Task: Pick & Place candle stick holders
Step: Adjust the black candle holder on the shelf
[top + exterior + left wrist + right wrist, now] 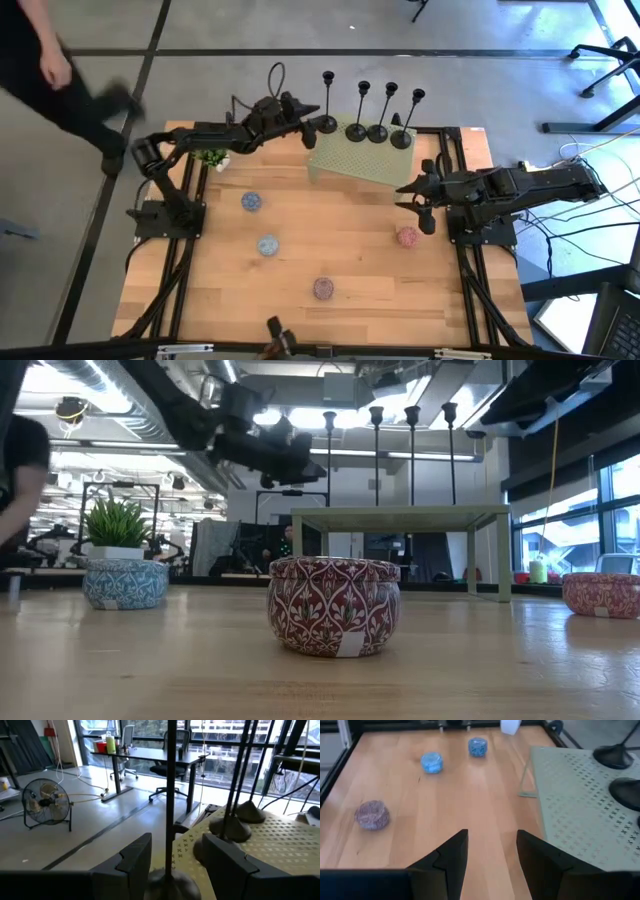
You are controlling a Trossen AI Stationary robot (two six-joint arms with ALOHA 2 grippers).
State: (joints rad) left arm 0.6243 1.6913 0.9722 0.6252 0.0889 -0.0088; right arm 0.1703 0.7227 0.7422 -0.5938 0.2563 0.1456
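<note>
Approach step: left gripper (172, 862) open, fingers astride the end candle stick holder (328, 122) stem on the green stand (370, 165) w/ three others; next close, lift straight (right gripper (490, 855) open, idle)

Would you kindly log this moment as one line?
left gripper: open around leftmost candle stick holder stem | right gripper: open, empty, waiting | four holders on perforated stand

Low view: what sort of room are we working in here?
Likely an open-plan office or lab. Exposed ceiling ducts run overhead, a desk with an office chair stands by big windows, and a floor fan sits on the concrete floor.
</note>
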